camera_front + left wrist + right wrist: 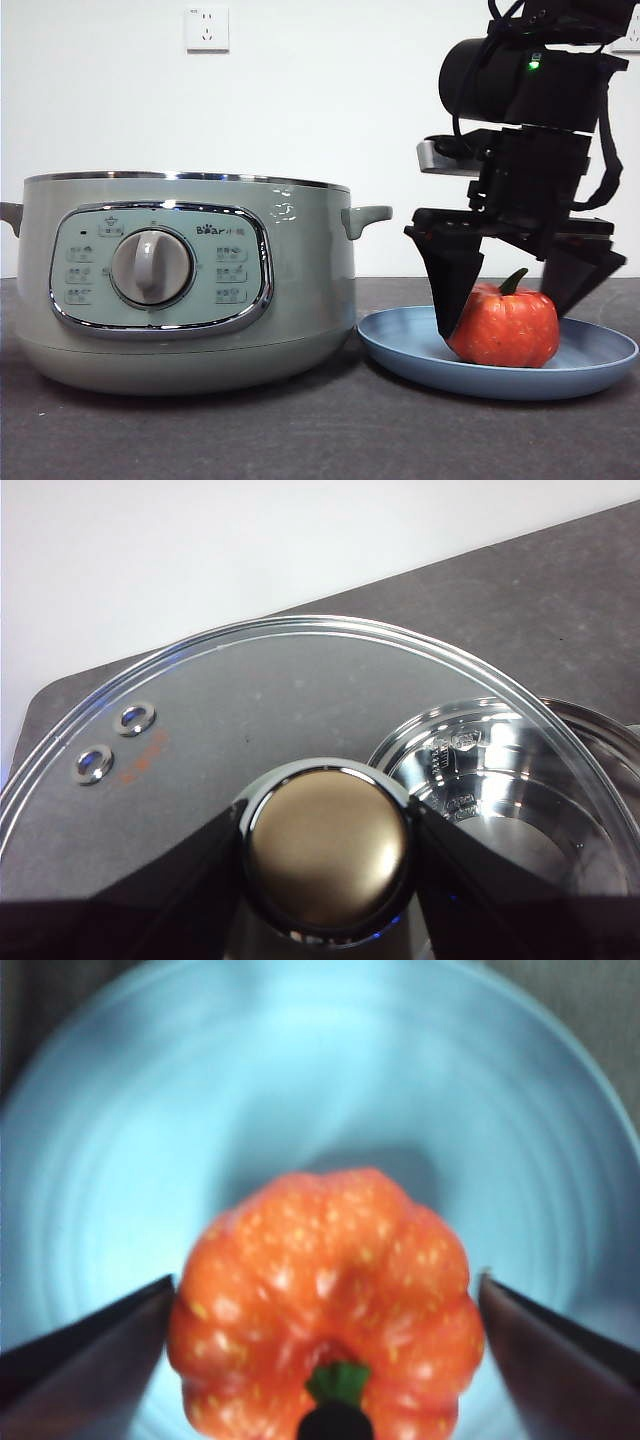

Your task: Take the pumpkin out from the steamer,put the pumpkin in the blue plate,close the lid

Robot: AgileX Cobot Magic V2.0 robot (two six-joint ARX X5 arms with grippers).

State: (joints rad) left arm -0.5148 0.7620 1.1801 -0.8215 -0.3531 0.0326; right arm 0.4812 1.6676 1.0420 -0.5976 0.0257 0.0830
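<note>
Dark grey tabletop [200, 440] carries the steamer [180, 290] on the left and the blue plate [600, 365] on the right, where the pumpkin [505, 325] sits between the right gripper's [515, 300] spread jaws, the left-hand one touching it. Lifting off crookedly could nudge it and roll it off the plate. Out of the front view, the left gripper [325, 855] clamps the knob of the lid [250, 710] above the pot; the pot's inside is hidden from the front.

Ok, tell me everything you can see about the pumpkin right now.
The pumpkin is a small, squat, ribbed orange-red toy with pale speckles and a curved dark green stem. It looks like glossy plastic or foam. It sits upright on the blue plate, beside the steamer. The right gripper straddles it, jaws open on either side; in the right wrist view the tips show close at each flank.
</note>
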